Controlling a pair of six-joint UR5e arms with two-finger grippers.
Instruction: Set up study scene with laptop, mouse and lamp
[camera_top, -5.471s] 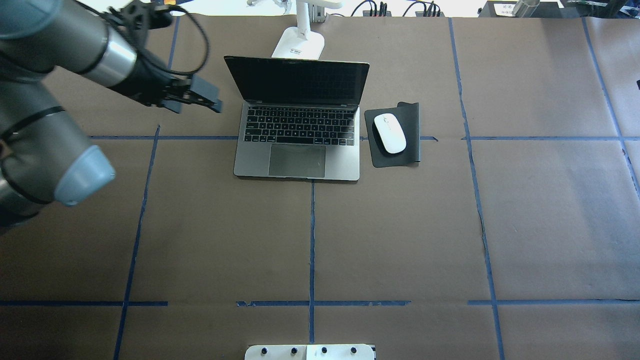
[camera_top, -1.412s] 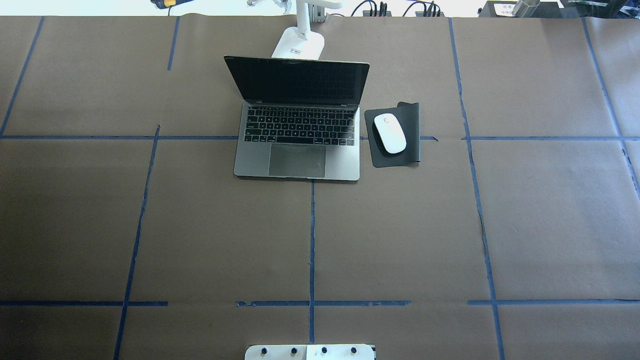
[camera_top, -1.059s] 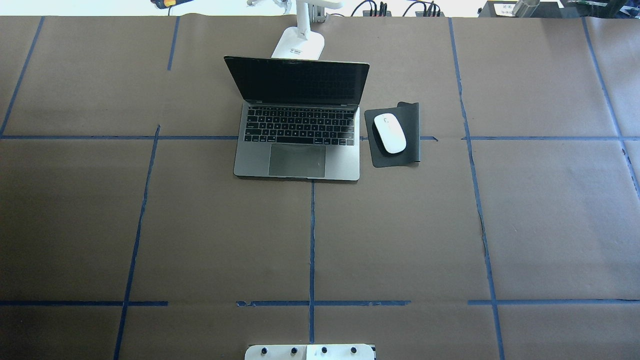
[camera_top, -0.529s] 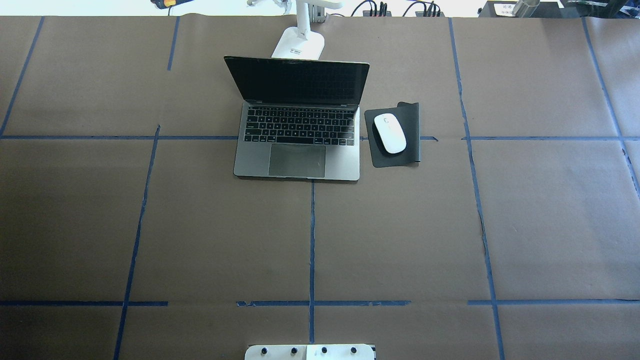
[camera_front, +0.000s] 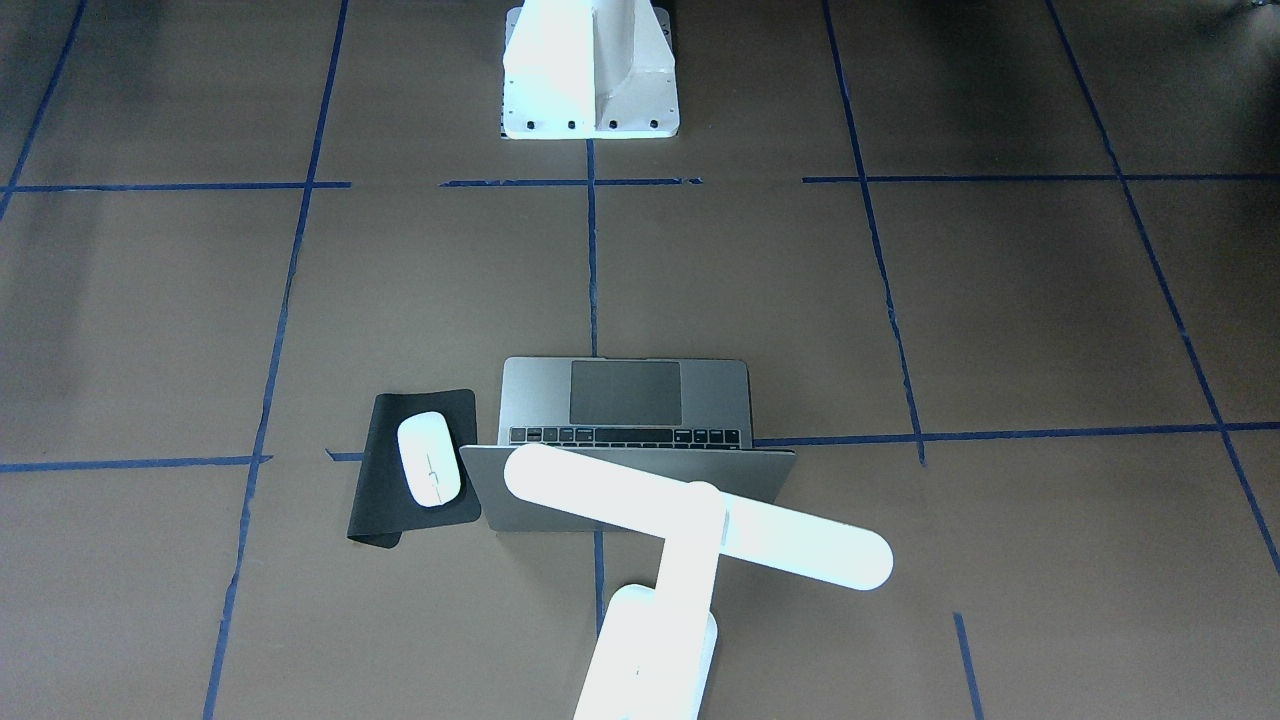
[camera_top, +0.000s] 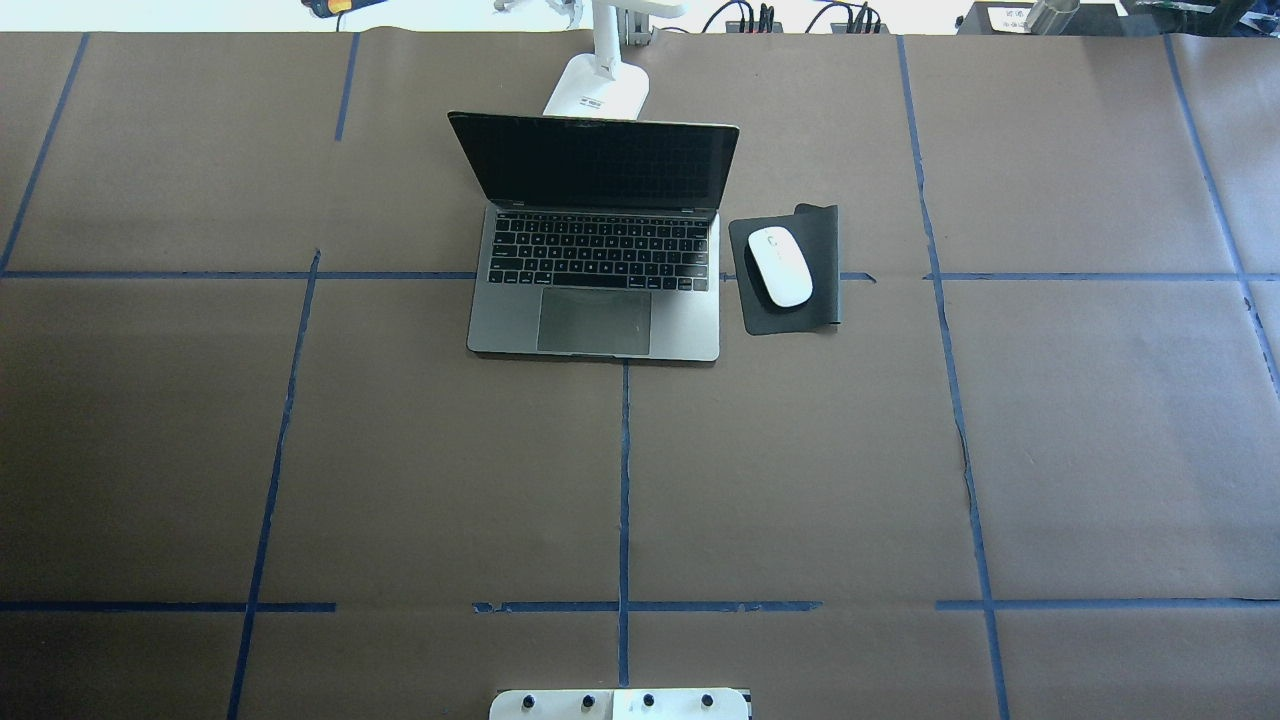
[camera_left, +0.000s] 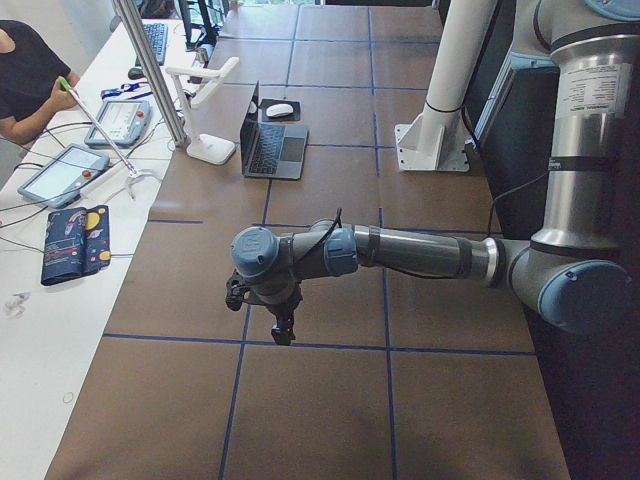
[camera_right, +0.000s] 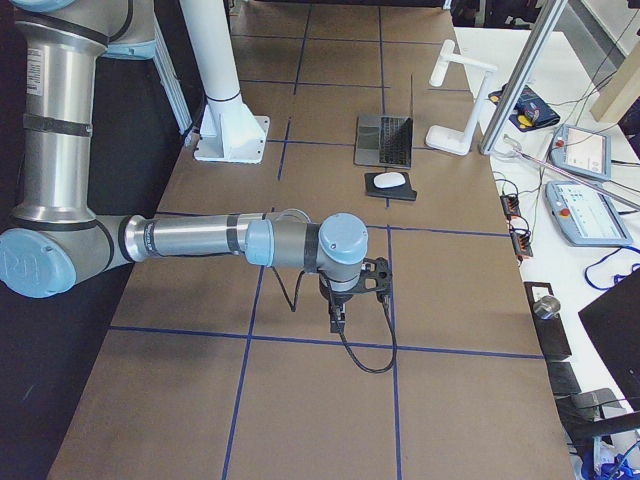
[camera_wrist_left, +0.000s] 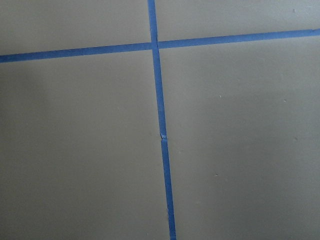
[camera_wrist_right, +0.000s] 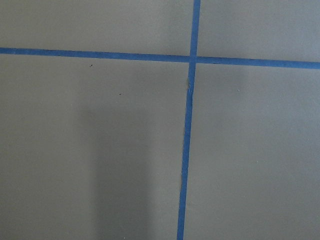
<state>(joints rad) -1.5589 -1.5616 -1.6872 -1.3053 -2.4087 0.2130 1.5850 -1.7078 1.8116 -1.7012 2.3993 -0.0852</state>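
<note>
surface: brown paper (camera_top: 800, 480), blue tape grid (camera_top: 624, 480), laptop (camera_top: 595, 320) | room: white bench (camera_left: 50, 370), tablets (camera_left: 62, 173)

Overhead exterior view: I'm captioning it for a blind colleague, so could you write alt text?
An open grey laptop, screen dark, sits on a brown table gridded with blue tape. A white mouse lies on a black mouse pad to its right, and the base of a white lamp stands behind its lid.

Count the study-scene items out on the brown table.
3. The laptop sits open, the mouse lies on the black pad beside it, and the lamp stands just behind its screen. None looks hidden.
</note>
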